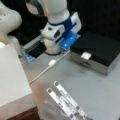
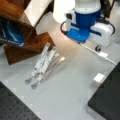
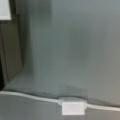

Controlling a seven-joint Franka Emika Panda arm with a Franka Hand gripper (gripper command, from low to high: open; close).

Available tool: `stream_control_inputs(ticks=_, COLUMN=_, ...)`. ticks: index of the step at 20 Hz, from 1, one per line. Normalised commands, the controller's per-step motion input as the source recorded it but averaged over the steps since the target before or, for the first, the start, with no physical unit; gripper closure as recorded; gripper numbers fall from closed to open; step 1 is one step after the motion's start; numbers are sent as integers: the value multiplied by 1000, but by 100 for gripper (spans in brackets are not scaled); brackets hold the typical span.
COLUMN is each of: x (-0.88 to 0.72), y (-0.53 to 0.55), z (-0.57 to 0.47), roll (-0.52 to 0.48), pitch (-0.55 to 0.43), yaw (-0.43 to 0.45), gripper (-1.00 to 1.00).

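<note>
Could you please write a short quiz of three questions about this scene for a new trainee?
1. True or false: the white cable lies on the grey table.
2. What rests on the black box? A) small white block B) red cup C) metal stand
3. In a front view, is the folded metal stand left or right of the arm's blue and white wrist?

Key: 1 true; 2 A; 3 left.

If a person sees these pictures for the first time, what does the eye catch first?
The white and blue robot arm stands out at a front view's top, low over the grey table. Below it a white cable with a small inline box crosses the table, and a folding metal stand lies nearby.
</note>
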Motion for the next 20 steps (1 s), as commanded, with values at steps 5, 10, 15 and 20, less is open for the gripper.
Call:
stream_control_inputs(ticks=5, x=338, y=164, z=-64, roll=328, pitch=69, yaw=53, gripper=-100)
stream_control_inputs(ticks=10, x=267, y=66, z=-76, roll=330, pitch=40, yaw=49, gripper=-100)
stream_control_inputs(ticks=15, x=199, y=73, z=-167, roll=293, pitch=21, yaw=26, gripper=-100)
stream_control_inputs(ticks=20, x=161, y=183, z=-209, roll=287, pitch=32, yaw=-35, gripper=-100)
